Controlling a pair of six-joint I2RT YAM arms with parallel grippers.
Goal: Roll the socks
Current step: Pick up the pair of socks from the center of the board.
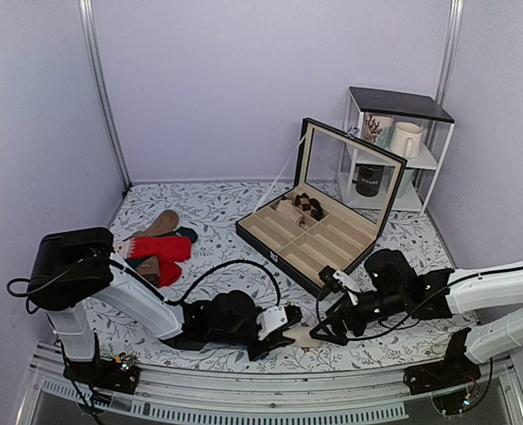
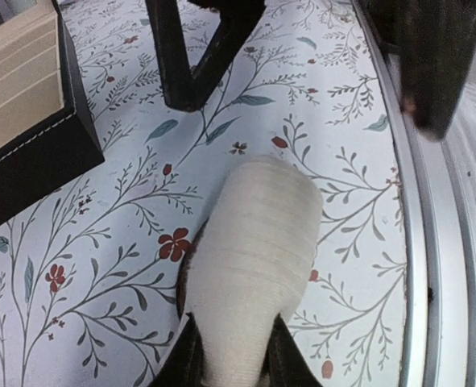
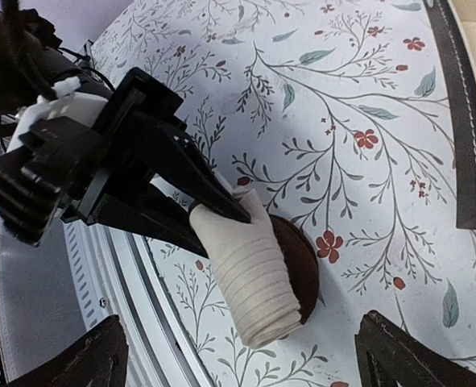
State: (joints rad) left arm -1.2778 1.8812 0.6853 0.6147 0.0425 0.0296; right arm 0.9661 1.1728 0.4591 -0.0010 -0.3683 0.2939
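**Desk:** Item 1, the socks. Location?

**Operator:** I list the socks (image 3: 258, 278) as 1 cream roll with a dark brown end showing at its side. It lies on the floral worktop (image 1: 217, 208) close to the near edge, between my 2 tools.

**Desk:** Item 2, left tool.

**Operator:** Left tool (image 3: 221, 234): clenched on 1 end of the roll, a finger on either side of the cream knit. My left wrist view shows the roll running straight out from those fingers.

**Desk:** Item 3, right tool.

**Operator:** Right tool (image 1: 319, 335): spread wide, grasping nothing. In its own wrist view the fingers sit at the 2 lower corners, and the roll's free end points down between them without touching either.

**Desk:** Bearing for the coming move?

**Operator:** The long axis runs from the left tool's grip toward the right tool, roughly along the near edge. The left tool has contact. The right tool is just beside the free end and faces it end-on. I judge that any tuck or cuff-over has to come along that axis.
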